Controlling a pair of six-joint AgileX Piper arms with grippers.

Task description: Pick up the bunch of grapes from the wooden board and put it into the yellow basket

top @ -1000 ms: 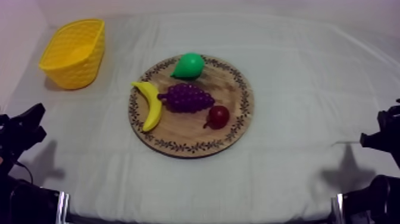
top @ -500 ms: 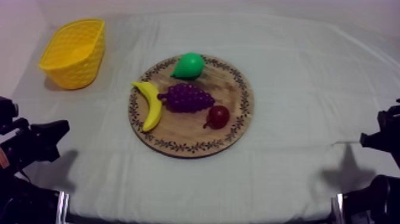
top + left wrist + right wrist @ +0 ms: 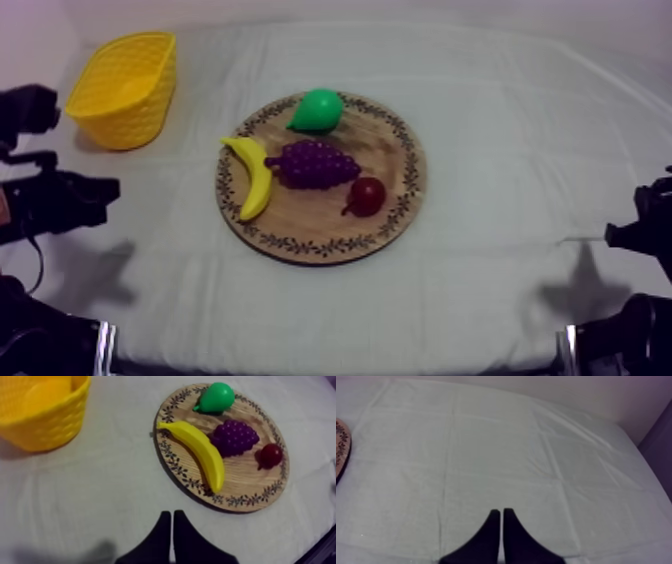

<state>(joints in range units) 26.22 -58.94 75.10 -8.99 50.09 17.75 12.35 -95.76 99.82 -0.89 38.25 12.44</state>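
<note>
One left gripper (image 3: 171, 514), its two fingers pressed together in a narrow wedge, hangs over bare cloth (image 3: 500, 120) at the table's left, near the one basket (image 3: 128, 118). One board (image 3: 320, 218) lies mid-table with four fruits on it. One banana (image 3: 253, 178) is at its left rim, one bunch of grapes (image 3: 315, 163) just beside it, one pear (image 3: 318, 109) behind and one small red fruit (image 3: 367, 195) to the right. The grapes lie well apart from the left gripper, beyond the banana. One right gripper (image 3: 501, 511), fingers likewise pressed together, sits over bare cloth at the right.
</note>
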